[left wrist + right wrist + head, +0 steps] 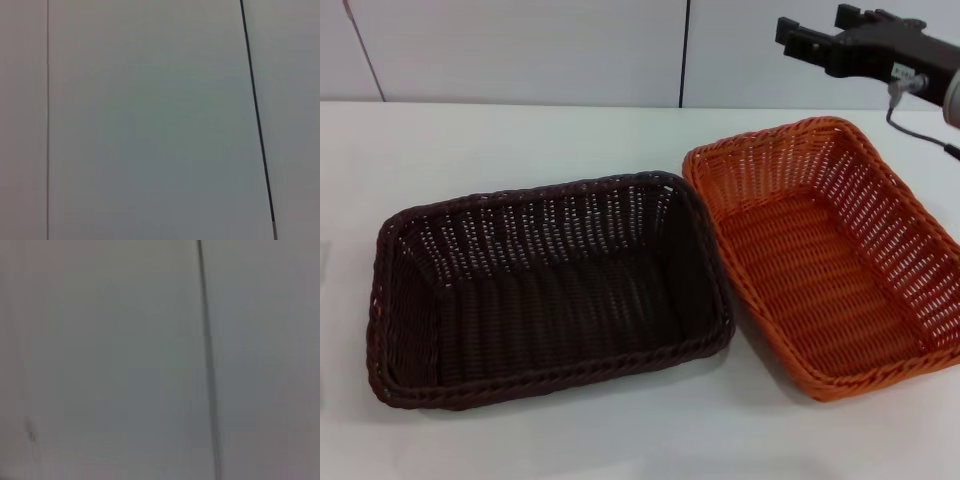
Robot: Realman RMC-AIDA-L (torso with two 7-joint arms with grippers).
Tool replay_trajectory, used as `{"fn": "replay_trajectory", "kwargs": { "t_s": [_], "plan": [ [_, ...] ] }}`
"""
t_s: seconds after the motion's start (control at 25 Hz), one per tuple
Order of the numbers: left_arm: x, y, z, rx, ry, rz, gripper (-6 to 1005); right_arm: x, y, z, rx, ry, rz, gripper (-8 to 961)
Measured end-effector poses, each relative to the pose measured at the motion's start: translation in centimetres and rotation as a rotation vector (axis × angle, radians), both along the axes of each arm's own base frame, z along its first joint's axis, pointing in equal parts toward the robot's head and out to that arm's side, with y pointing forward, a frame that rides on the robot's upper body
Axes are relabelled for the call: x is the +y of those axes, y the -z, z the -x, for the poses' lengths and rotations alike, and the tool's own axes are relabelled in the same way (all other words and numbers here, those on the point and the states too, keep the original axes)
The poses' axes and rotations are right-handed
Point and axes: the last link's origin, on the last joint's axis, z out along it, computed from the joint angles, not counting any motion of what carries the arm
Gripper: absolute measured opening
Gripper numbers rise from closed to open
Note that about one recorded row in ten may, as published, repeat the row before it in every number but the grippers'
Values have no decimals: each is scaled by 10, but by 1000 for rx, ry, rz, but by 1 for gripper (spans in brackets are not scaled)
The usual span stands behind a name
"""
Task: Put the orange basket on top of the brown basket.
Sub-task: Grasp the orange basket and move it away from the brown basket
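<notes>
The brown basket lies empty on the white table, left of centre in the head view. Beside it on the right lies the orange basket, also empty, its left rim close against the brown basket's right rim. My right gripper hangs in the air above and behind the orange basket's far edge, fingers pointing left, open and holding nothing. My left gripper is out of view. Both wrist views show only wall.
A pale panelled wall with dark vertical seams stands right behind the table's far edge. Bare tabletop runs in front of both baskets and to the far left.
</notes>
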Motion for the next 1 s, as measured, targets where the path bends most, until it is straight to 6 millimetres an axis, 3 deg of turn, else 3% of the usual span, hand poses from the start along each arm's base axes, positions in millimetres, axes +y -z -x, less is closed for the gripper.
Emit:
{"fn": "replay_trajectory", "kwargs": {
  "t_s": [0.08, 0.24, 0.6, 0.88, 1.0],
  "plan": [
    [1, 0, 1, -5, -6, 2, 818, 1, -7, 10, -109, 114, -16, 819],
    [4, 1, 2, -9, -15, 8, 818, 1, -15, 20, -160, 219, 33, 819],
    [11, 3, 6, -11, -43, 36, 818, -19, -54, 23, -375, 167, 320, 819],
    [19, 6, 7, -24, -63, 62, 818, -47, -18, 24, -552, 161, 679, 820],
    [22, 8, 6, -29, -68, 75, 818, -54, -7, 26, -612, 139, 740, 820]
  ]
}}
